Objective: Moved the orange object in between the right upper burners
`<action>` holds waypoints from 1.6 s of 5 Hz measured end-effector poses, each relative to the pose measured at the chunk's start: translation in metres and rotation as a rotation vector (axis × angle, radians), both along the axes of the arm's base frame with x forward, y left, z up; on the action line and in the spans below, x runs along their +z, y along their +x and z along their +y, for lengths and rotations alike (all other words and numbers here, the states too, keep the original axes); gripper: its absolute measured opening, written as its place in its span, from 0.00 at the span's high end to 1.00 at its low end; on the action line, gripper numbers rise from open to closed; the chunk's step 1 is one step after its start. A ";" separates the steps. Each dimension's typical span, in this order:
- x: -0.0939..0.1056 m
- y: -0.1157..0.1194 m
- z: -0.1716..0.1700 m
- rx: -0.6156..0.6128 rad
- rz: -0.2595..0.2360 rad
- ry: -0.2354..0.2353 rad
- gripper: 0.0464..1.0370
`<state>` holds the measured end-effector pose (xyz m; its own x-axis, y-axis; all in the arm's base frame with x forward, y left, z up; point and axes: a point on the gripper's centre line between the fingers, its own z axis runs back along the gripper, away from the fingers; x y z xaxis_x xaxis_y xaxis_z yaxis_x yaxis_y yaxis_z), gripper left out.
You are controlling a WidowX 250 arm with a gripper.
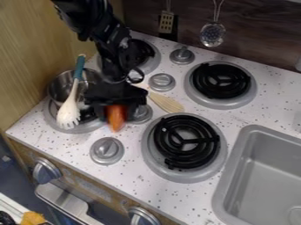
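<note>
robot arm: cut off by the top edge, upper left
orange object: top hidden by the gripper; kind unclear
metal pot: right side behind the gripper
upper-left burner: left part behind the arm
wooden spatula: handle end behind the gripper
sink: cut off at right and bottom edges
slotted turner, skimmer: handles cut off at top
yellow item: lower left, too blurred to name
</note>
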<state>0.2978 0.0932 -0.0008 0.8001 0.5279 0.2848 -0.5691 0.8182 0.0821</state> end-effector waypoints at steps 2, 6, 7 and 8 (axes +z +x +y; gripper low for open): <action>0.000 0.001 -0.001 0.044 -0.013 -0.003 0.44; 0.027 -0.013 -0.037 0.170 0.051 -0.046 0.44; 0.040 -0.005 -0.047 0.107 -0.041 -0.030 0.44; 0.046 0.013 -0.055 -0.008 -0.140 -0.026 0.44</action>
<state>0.3108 0.0383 0.0453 0.7579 0.5304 0.3799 -0.5669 0.8236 -0.0189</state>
